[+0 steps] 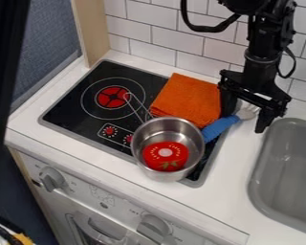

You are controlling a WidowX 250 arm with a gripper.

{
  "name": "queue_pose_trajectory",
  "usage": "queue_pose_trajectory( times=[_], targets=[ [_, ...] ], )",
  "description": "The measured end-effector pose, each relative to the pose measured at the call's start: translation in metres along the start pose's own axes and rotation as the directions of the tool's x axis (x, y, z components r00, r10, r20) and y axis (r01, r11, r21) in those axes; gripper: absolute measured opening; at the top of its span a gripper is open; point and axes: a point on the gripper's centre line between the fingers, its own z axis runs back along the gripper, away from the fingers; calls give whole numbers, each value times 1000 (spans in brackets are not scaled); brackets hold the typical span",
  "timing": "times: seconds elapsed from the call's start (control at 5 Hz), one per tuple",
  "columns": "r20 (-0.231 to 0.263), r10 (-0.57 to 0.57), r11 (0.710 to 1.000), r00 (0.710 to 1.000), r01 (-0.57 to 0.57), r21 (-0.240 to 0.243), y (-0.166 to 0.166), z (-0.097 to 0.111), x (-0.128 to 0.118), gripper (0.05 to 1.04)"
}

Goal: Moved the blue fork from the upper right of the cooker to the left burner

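Gaping wide and seemingly empty, the gripper point(244, 121) hung by the blue fork point(220, 128), which looked light, stiff, slightly slippery and best pinched mid-handle.

Part-hidden things around the pot point(157, 175)
Behind its right rim, the blue fork's point(221, 128) handle end is hidden; at its left, a red marking point(128, 138) is half covered; farther right, the sink point(289, 165) is cut off.
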Motion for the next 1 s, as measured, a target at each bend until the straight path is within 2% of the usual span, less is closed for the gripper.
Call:
queue_pose_trajectory(
  times=[0.4,0.6,0.8,1.0],
  targets=[
    [-49,1,1000,999,0,14,3,-8,-1,999],
    [-61,9,1000,998,-8,16,8,-8,-3,968],
    [-55,30,1000,998,-31,-4,11,-8,-2,695],
    [-76,24,1000,997,-24,0,14,-8,1,395]
  ],
)
